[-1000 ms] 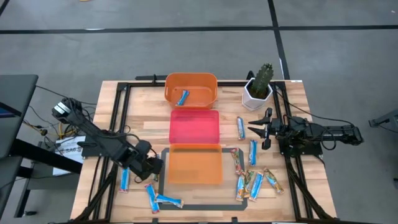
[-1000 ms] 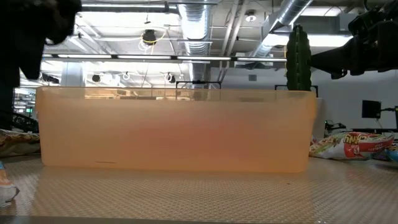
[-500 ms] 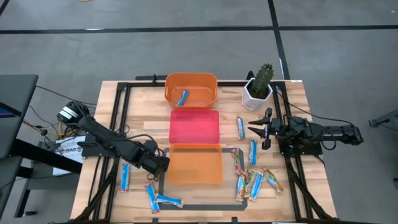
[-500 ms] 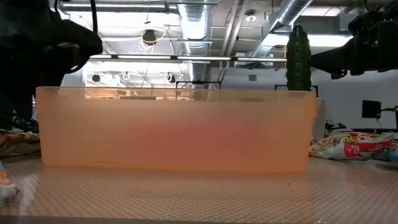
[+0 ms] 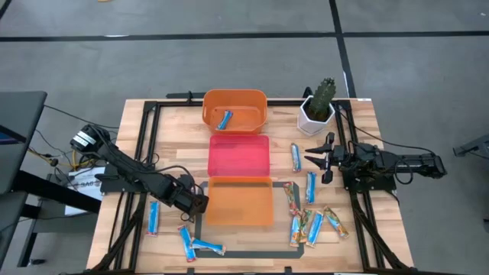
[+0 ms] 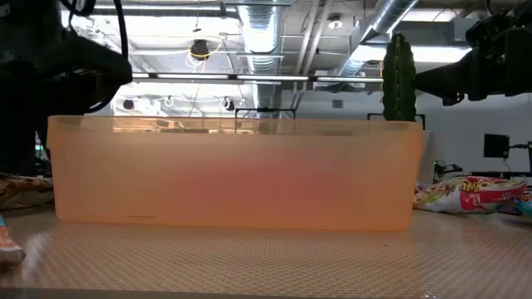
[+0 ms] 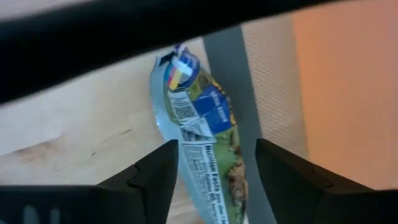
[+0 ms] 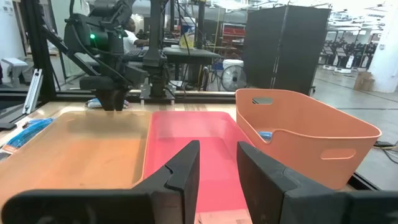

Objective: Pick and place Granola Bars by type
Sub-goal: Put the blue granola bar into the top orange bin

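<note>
Low view: multicoloured granola bar (image 6: 470,194), wrapper lettering illegible, beside orange tray (image 6: 233,173).

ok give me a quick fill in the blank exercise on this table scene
1. The blue-and-white bar already sorted lies in the deep orange ____.
2. The cactus stands in a ____ pot at the table's far right corner.
3. The pink-red tray sits between the orange bin and the orange ____.
4. The left end effector has a multicoloured bar between its ____ fingers.

Missing words: bin; white; tray; open
</note>
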`<state>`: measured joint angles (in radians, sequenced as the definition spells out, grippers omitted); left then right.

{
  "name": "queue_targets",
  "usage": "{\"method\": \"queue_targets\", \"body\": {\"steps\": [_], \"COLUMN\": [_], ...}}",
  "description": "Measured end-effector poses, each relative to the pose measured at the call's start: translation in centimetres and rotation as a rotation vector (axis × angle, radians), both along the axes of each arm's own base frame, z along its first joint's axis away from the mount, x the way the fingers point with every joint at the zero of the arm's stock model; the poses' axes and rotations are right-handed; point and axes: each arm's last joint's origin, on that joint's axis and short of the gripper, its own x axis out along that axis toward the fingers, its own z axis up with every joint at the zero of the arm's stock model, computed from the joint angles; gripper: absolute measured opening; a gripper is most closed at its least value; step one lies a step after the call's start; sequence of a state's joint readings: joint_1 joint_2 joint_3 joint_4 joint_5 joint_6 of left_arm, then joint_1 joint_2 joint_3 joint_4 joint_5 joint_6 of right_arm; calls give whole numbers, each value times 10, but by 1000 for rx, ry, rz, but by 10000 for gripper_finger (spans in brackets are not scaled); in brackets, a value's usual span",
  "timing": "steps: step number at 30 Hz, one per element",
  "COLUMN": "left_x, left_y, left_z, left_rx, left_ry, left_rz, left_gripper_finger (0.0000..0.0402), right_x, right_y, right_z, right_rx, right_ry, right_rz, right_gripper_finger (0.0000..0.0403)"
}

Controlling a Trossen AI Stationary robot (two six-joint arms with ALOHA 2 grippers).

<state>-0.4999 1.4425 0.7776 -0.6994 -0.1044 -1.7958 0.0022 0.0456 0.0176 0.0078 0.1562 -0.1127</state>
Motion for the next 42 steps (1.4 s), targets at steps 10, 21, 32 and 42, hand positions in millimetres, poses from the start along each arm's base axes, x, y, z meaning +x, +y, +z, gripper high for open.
{"method": "queue_targets", "body": {"steps": [10, 21, 32, 42], "left_x": [-3, -10, -13, -14], "left_y": [1, 5, 7, 8], "left_z": [-10, -25, -28, -28], "left_rx": [-26, -35, 2, 22], "left_ry": [-2, -18, -5, 8], "left_rz": [-1, 9, -12, -53], "left_gripper_finger": [248, 250, 225, 123], "right_x": [0, 0, 0, 0], "right_y": [0, 0, 0, 0], "right_z": [0, 0, 0, 0], "right_rx": [0, 0, 0, 0], "right_ry": [0, 0, 0, 0], "right_rz": [0, 1, 1, 1], "right_gripper_finger": [102, 102, 102, 102]}}
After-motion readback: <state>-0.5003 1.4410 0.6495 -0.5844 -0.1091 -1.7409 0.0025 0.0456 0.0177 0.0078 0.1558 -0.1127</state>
